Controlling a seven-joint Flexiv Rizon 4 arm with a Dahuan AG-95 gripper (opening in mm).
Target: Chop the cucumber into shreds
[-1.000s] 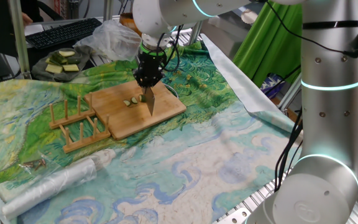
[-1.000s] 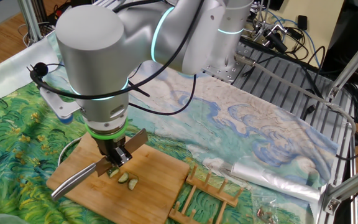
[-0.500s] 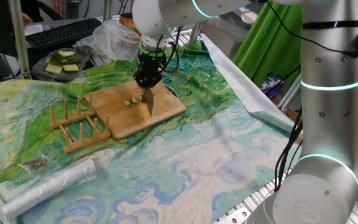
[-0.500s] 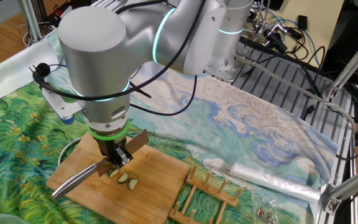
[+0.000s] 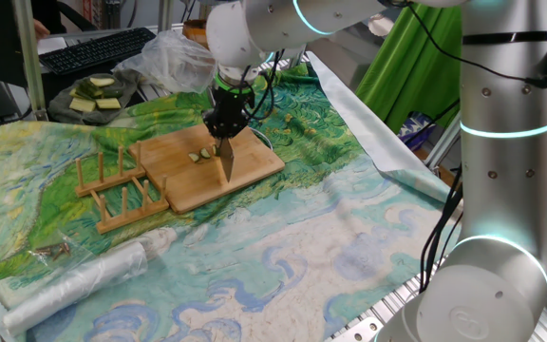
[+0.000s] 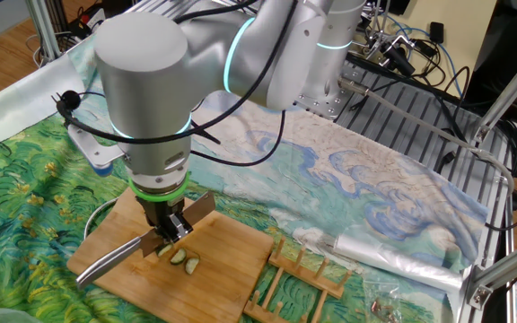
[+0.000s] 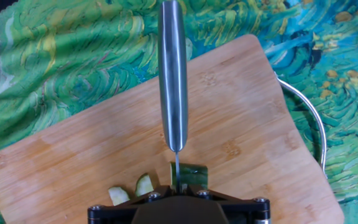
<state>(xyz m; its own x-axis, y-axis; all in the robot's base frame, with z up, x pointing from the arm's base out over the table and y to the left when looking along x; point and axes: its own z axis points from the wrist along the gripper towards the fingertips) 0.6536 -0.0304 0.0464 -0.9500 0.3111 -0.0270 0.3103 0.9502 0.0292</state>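
My gripper is shut on a steel knife and stands over the wooden board. In the hand view the knife's handle runs away from me and its blade shows edge-on, resting on a dark-skinned cucumber chunk. Two thin pale cucumber slices lie just left of it, partly hidden by my gripper. In the other fixed view my gripper holds the knife low over the board, with the cucumber pieces beside the blade.
A wooden dish rack lies left of the board. A dark plate of pale cucumber slabs sits at the back left. A rolled plastic sheet lies at the front left. A metal handle is fixed to the board's right edge.
The arm has shifted slightly. The knife stays in my grip over the same cucumber chunk, and the pieces on the board have not moved.
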